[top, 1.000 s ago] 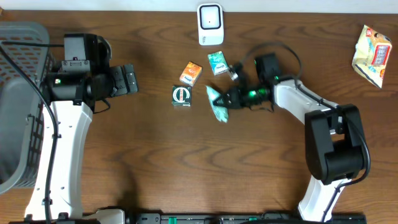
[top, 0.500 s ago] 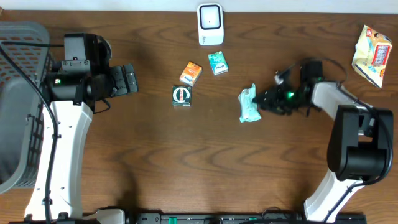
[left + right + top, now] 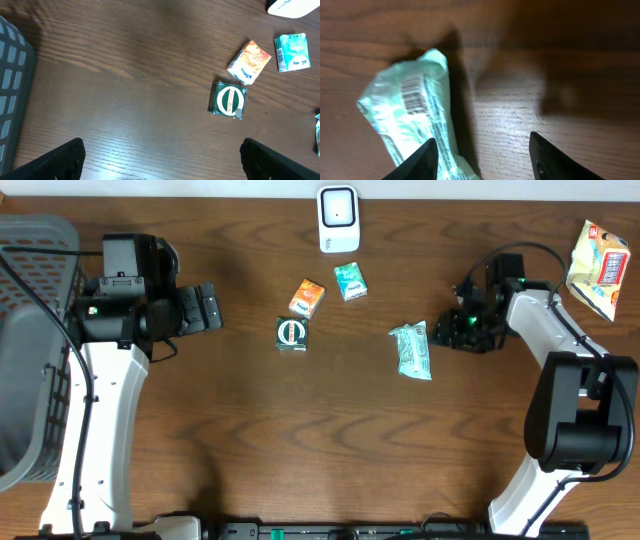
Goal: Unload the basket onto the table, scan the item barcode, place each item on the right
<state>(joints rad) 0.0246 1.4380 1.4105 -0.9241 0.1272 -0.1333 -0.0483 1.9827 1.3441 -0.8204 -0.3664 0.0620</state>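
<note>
A mint-green packet [image 3: 411, 350] lies flat on the table right of centre. In the right wrist view the packet [image 3: 415, 115] shows its barcode [image 3: 413, 95] face up. My right gripper [image 3: 445, 332] hovers just right of it, open, with nothing between its fingers; in its own view the right gripper [image 3: 485, 160] has its left finger over the packet's edge. The white scanner [image 3: 338, 218] stands at the back centre. My left gripper [image 3: 205, 308] is far to the left, wide open and empty, seen as the left gripper [image 3: 162, 162] above bare wood.
An orange packet [image 3: 307, 298], a small teal packet [image 3: 350, 281] and a green box with a white circle [image 3: 291, 334] lie left of centre. A snack bag [image 3: 598, 268] sits at the far right. A grey basket [image 3: 30, 340] fills the left edge.
My right gripper carried the mint-green packet from the centre to the right, opened and let it go, then drew back to the right. The left arm has not moved.
</note>
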